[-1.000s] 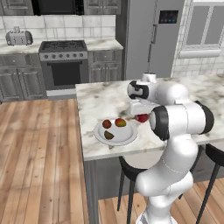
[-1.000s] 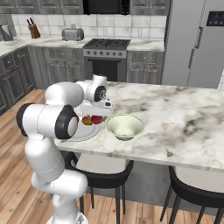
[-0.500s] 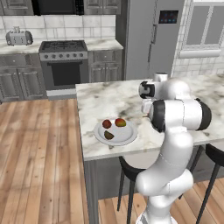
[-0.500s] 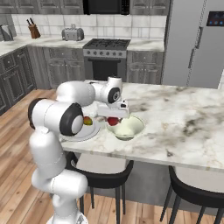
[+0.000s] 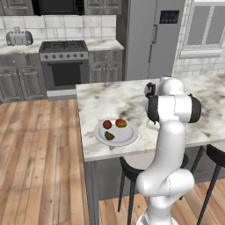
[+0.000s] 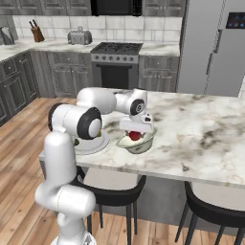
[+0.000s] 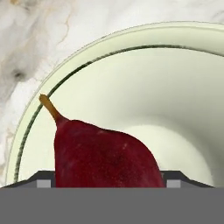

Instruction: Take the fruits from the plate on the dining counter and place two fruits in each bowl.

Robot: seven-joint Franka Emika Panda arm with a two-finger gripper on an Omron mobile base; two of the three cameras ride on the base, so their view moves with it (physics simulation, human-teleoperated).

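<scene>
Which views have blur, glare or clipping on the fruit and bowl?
Hand view: sharp, no glare; the red pear is cut off by the bottom edge, over the bowl. Right base view: soft, low detail, pear a small red blob, faint shadow under the bowl. Left base view: soft, the arm hides most of the bowl.

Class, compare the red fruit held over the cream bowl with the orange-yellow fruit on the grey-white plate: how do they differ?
The dark red stemmed fruit hangs over the cream bowl, gripped by the jaws; the orange-yellow fruit rests free on the flat grey-white plate. The colours differ. Both are small fruits above the same marble counter.
</scene>
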